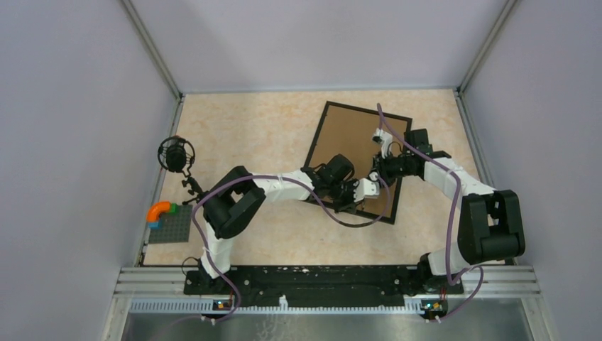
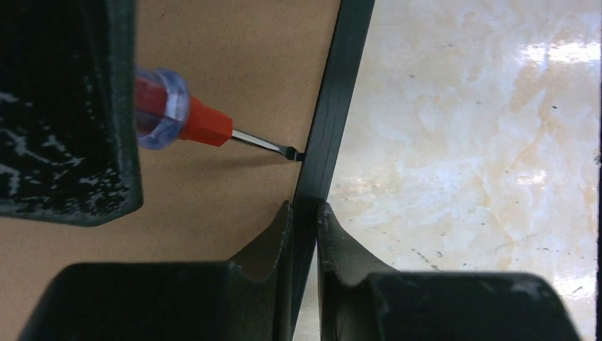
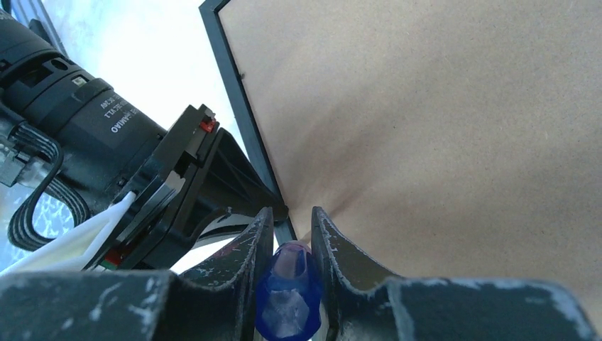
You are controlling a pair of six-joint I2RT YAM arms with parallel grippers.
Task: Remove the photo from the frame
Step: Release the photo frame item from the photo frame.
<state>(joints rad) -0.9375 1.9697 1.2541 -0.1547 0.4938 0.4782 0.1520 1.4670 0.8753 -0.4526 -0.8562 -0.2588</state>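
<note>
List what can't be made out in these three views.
- The photo: in no view; only the backing board shows inside the frame.
- Tip of the screwdriver, left wrist view: too small to tell whether it is under anything at the frame's edge.
- Its shaft, right wrist view: hidden behind the handle and the right gripper.
- Top view: the left arm overlaps the work spot.

A robotics lab test cell: plain grey panel walls (image 1: 71, 106) on aluminium corner posts (image 1: 152, 50) box in a marble-patterned desk (image 1: 241, 121). 2 white-and-black robot arms, the left arm (image 1: 234, 202) and the right arm (image 1: 490, 220), are bolted to a black base plate (image 1: 319, 278) on an aluminium rail (image 1: 142, 280), trailing purple cables (image 1: 326, 209). A shock-mounted microphone (image 1: 175, 153) stands at the desk's left edge.
</note>
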